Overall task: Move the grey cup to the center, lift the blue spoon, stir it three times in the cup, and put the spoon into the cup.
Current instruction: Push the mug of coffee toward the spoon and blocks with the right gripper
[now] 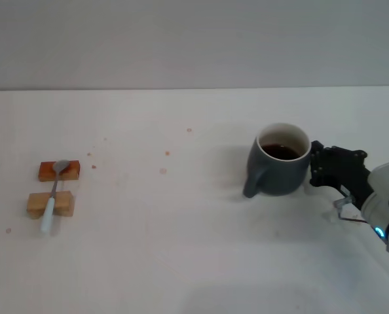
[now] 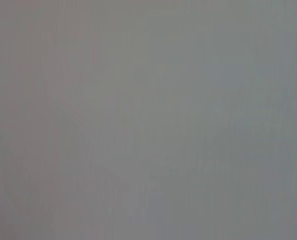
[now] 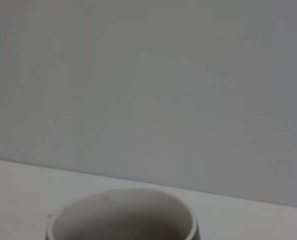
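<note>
The grey cup [image 1: 279, 169] stands upright right of the table's middle, dark liquid inside, its handle turned toward the left front. My right gripper [image 1: 314, 165] is against the cup's right side below rim height. The right wrist view shows mostly the grey wall, with the cup's white-lined rim [image 3: 122, 212] close up at the bottom. Far to the left, the blue spoon [image 1: 52, 196] lies across two wooden blocks, its metal bowl on the farther one and its pale handle pointing toward me. My left gripper is out of view; the left wrist view shows only a blank grey surface.
A reddish-brown block [image 1: 70, 171] and a lighter wooden block [image 1: 63, 204] carry the spoon at the left. The white table [image 1: 181, 248] has a few small specks near its middle. A grey wall rises behind the table's far edge.
</note>
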{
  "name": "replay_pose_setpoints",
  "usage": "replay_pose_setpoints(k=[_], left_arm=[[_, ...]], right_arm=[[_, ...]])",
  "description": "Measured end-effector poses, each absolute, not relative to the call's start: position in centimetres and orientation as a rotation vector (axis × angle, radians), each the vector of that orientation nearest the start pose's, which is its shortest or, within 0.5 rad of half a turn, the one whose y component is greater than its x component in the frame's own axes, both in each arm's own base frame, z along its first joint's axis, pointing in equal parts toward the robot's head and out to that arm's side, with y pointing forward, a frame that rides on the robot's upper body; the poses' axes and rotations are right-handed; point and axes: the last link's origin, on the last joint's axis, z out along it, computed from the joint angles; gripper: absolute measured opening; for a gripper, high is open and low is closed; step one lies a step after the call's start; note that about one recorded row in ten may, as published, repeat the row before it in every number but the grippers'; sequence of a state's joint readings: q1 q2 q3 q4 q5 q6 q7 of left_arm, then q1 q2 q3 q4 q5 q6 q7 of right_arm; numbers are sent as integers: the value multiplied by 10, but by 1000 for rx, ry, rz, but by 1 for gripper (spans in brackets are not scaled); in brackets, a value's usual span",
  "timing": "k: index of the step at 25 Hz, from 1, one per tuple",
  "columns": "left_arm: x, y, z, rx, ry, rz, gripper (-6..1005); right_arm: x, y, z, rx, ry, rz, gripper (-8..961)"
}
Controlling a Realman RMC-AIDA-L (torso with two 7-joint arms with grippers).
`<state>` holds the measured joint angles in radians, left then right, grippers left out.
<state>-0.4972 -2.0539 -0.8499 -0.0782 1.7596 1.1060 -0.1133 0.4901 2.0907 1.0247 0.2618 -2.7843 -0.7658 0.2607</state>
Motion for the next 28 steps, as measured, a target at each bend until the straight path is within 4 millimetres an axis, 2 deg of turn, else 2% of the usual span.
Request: replay_pose_setpoints(k=[10, 28], left_arm=[[-381, 341, 53, -1119, -716, -611, 832], [-381, 340, 53, -1123, -713, -609, 831]], right_arm=[[292, 355, -89, -2047, 611, 479, 29], [248, 373, -108, -2168, 527, 474, 29]])
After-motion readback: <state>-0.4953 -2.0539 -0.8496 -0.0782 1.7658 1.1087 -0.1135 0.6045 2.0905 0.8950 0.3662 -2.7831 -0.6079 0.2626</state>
